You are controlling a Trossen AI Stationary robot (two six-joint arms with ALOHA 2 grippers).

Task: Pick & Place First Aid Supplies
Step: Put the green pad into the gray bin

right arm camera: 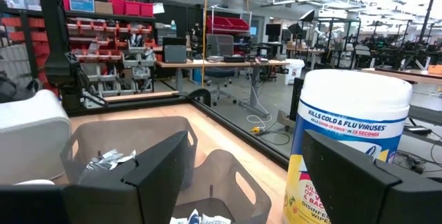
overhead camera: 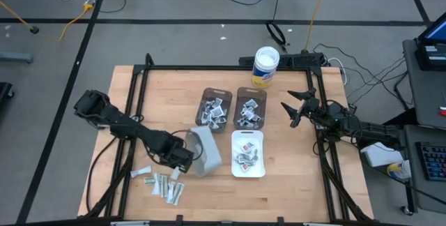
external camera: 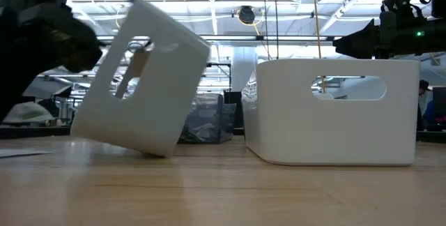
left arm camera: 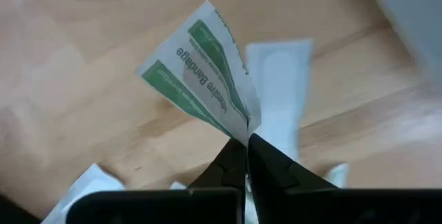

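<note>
Left gripper [overhead camera: 178, 172]: positioned at roughly 7 o'clock from the table centre, just above the loose first aid supplies [overhead camera: 162, 183] scattered on the wooden table [overhead camera: 293, 198]. In the left wrist view the fingertips [left arm camera: 243, 156] are clenched on one corner of a white packet with green stripes [left arm camera: 197, 68], printed "Adhesive Bandage"; the packet stands up from the pinch point. A longer pale strip [left arm camera: 280, 92] lies flat on the wood beyond it.

Tipped white bin [overhead camera: 203, 151]: immediately at 2 o'clock of the left gripper, tilted onto one edge, as the low view confirms [external camera: 143, 79].

Upright white bin [overhead camera: 248, 153]: near table centre, at 3 o'clock of the tipped bin, holding several packets. Two grey bins [overhead camera: 233, 107] stand side by side at 12 o'clock of it, each holding packets.

Right gripper [overhead camera: 295, 110]: waits at 3 o'clock of the grey bins, above the table, fingers spread wide and grasping nothing. A white tub with yellow label [overhead camera: 265, 67] stands at the far table edge, at 12 o'clock
</note>
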